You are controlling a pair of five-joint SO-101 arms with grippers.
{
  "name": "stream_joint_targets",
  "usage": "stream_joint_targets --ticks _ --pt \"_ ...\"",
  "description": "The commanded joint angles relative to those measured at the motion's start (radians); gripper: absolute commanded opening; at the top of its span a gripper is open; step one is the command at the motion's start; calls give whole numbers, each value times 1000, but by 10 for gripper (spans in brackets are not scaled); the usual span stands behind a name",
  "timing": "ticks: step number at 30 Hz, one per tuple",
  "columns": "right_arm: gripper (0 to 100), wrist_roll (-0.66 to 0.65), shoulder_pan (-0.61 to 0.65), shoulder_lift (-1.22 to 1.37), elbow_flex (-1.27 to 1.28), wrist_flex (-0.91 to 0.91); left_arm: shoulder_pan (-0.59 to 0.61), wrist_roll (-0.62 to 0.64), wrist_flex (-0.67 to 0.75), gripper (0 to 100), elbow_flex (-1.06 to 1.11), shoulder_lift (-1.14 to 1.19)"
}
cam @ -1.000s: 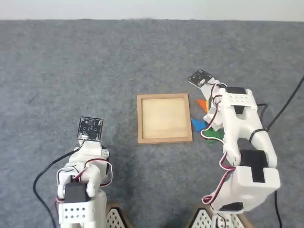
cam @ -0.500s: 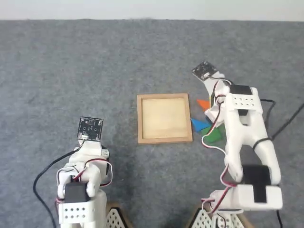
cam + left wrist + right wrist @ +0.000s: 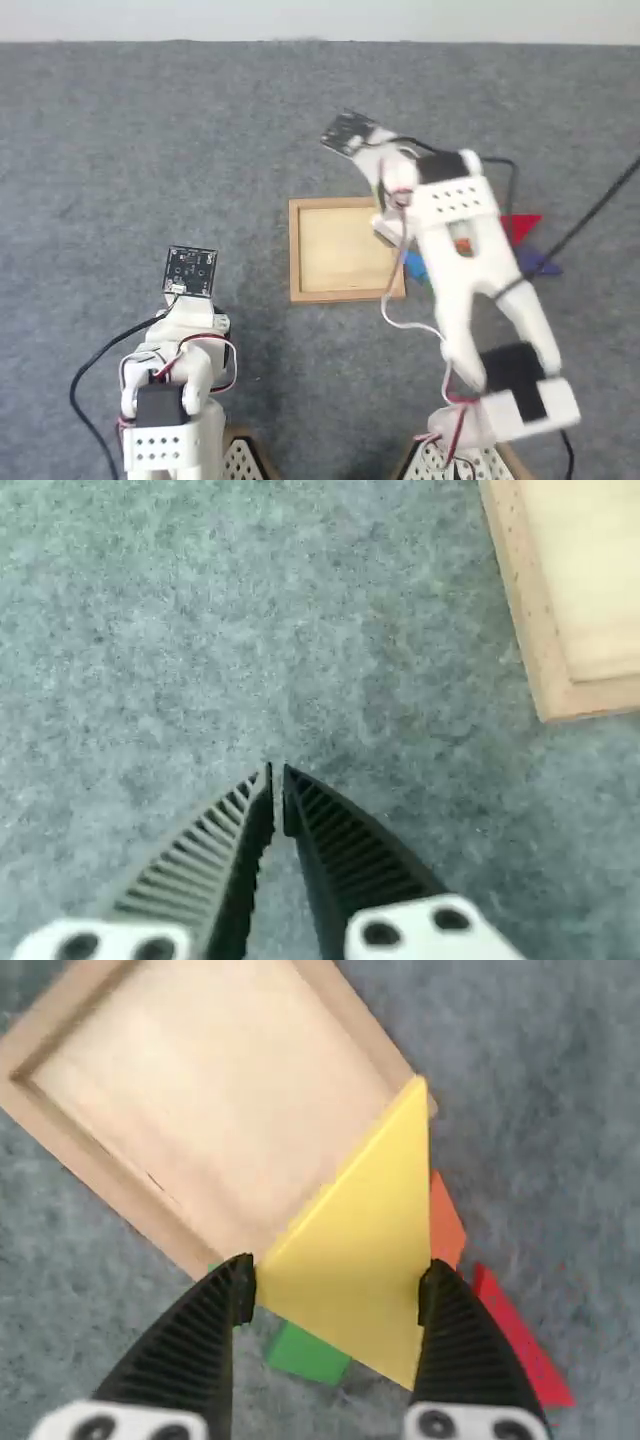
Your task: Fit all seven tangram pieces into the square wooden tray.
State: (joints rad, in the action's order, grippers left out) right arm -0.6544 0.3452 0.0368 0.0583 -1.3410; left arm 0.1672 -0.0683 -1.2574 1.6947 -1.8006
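Over tray point(image 3: 296, 250) rim | right gripper point(image 3: 340, 1270) clamps 1 yellow triangle point(image 3: 370, 1230), long edge diagonal to rim | left gripper point(image 3: 277, 780) pinched closed (farther off)

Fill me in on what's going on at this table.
The right gripper is clamped on a yellow triangle, holding it over the right edge of the square wooden tray, whose visible floor is bare. A red piece, orange piece and green piece lie on the grey carpet beside the tray. The left gripper is shut on nothing, over the carpet left of the tray.
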Motion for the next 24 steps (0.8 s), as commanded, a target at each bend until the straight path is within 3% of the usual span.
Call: stream_joint_targets --ticks 1,14,24 --pt "76 -31 59 93 -232 -67 -5 -2 -3 21 -10 -17" --pt "77 -285 188 406 -431 -64 -5 -2 -3 21 -10 -17" --pt "76 -347 193 486 -431 2 -5 -2 -3 21 -10 -17"
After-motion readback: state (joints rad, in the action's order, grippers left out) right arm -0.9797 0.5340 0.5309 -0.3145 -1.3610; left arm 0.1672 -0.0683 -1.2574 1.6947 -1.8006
